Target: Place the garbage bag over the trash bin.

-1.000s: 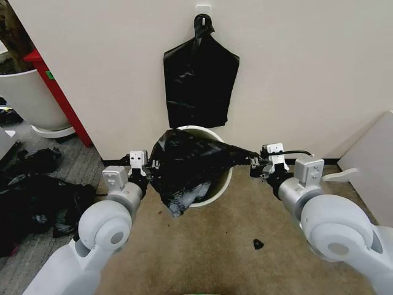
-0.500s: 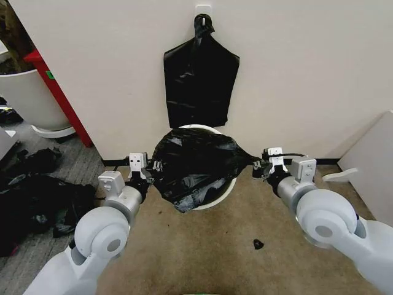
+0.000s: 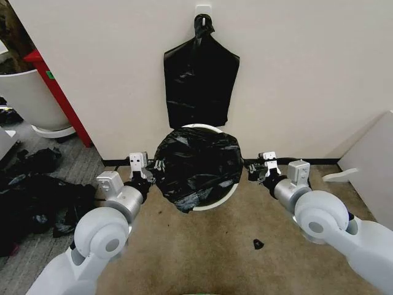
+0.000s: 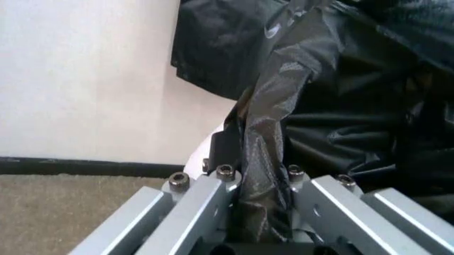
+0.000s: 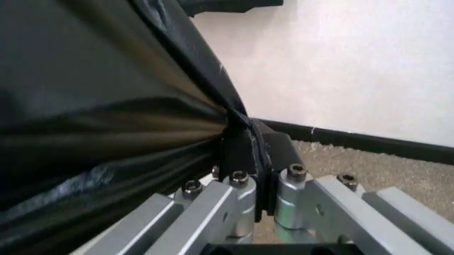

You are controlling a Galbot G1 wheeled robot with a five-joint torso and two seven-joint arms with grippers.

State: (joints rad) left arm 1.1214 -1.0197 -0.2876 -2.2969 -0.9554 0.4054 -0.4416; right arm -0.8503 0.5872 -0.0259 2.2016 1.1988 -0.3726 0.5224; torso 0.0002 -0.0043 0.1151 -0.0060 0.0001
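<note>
We are looking down at the trash bin (image 3: 212,203), which is standing on the brown carpet floor (image 3: 202,252) close to the far wall (image 3: 295,67). The garbage bag (image 3: 196,163) is lying spread over the mouth of the bin and is covering almost all of it; only a thin arc of the cream rim is showing at the far side and another at the near right side. A loose flap of the bag is hanging down over the near left side of the bin.

We are seeing 2 hands at work. The left hand (image 3: 149,166) is staying at the left edge of the bin, and in the left wrist view the left hand (image 4: 259,178) is closed on a gathered fold of the glossy bag (image 4: 333,106), which is running between its 2 fingers. The right hand (image 3: 253,170) is at the right edge of the bin, and in the right wrist view the right hand (image 5: 248,154) is pinching a thin edge of the bag (image 5: 92,111), with the fingers pressed tightly together on it. The bag is being pulled tight between both hands.

On the wall above the bin, a bunch of flat black bags (image 3: 199,83) is hanging from a hook (image 3: 203,11). A small black scrap (image 3: 258,244) is lying on the carpet near the right arm. At the far left, a large white tub (image 3: 31,98) is standing, with dark black material (image 3: 37,196) heaped on the floor nearer to us.
</note>
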